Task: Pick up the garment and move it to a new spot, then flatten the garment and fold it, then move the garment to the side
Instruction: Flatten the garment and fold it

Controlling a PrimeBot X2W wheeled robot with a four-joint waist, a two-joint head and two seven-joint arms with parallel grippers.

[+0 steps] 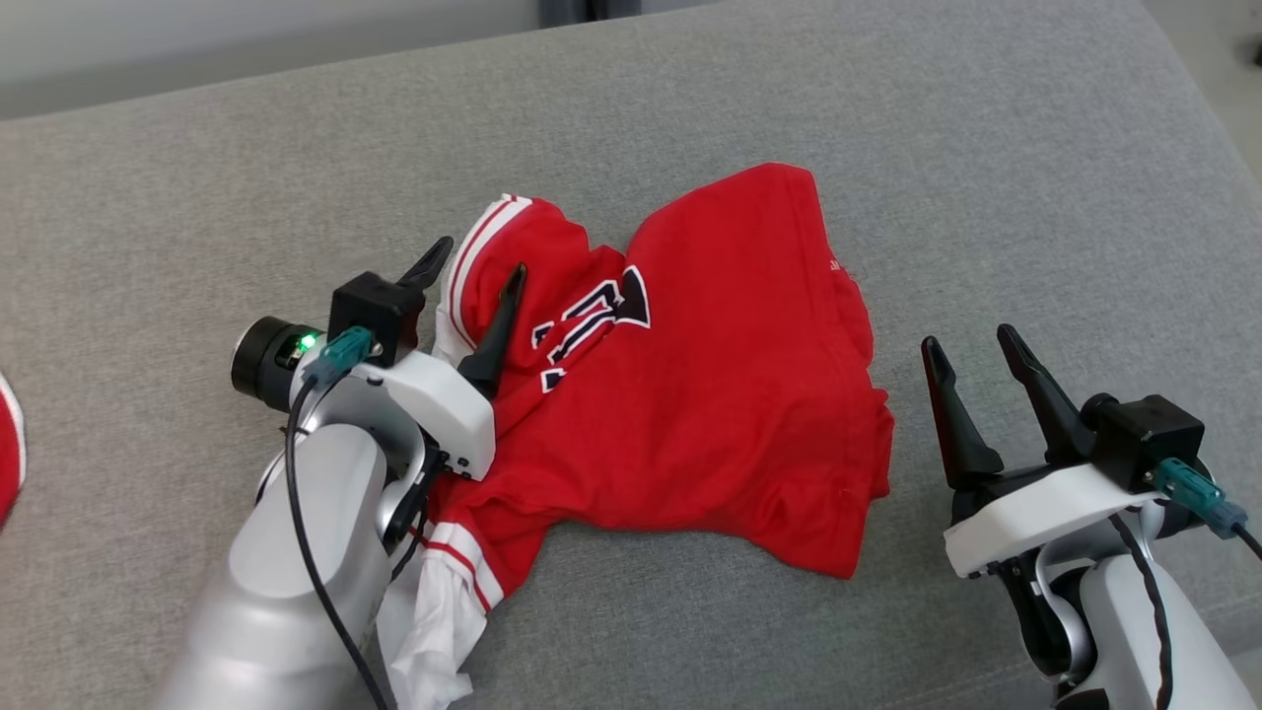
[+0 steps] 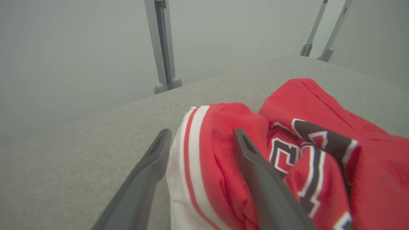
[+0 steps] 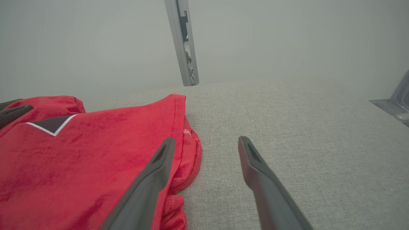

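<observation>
A crumpled red jersey-like garment with white-striped cuffs and dark lettering (image 1: 690,394) lay near the middle of the grey fabric-covered worktop (image 1: 887,118). Its long axis ran roughly across the robot's front, with the sleeves towards the robot's left and the hem towards its right. The left hand (image 1: 480,256) was the nearer one. Its two dark fingers stood spread and straddled the upper striped sleeve cuff (image 1: 483,232), one finger held above the red cloth and the other outside the white edge over bare grey, so the cuff sat between the jaws without being pinched. The right hand (image 1: 967,337) was likewise spread and empty, just beside the hem (image 1: 868,444) on the garment's right side, with the cloth lying towards its left. The coming move probably turned on the left jaws closing where they stood, while the right hand would need a short sideways reach to catch the hem. Broad bare fabric lay beyond and to the right of the garment. Well to the left, at that edge of the head view, lay a sliver of another red item with a white border (image 1: 8,444), so the right and far sides looked the freer room.
</observation>
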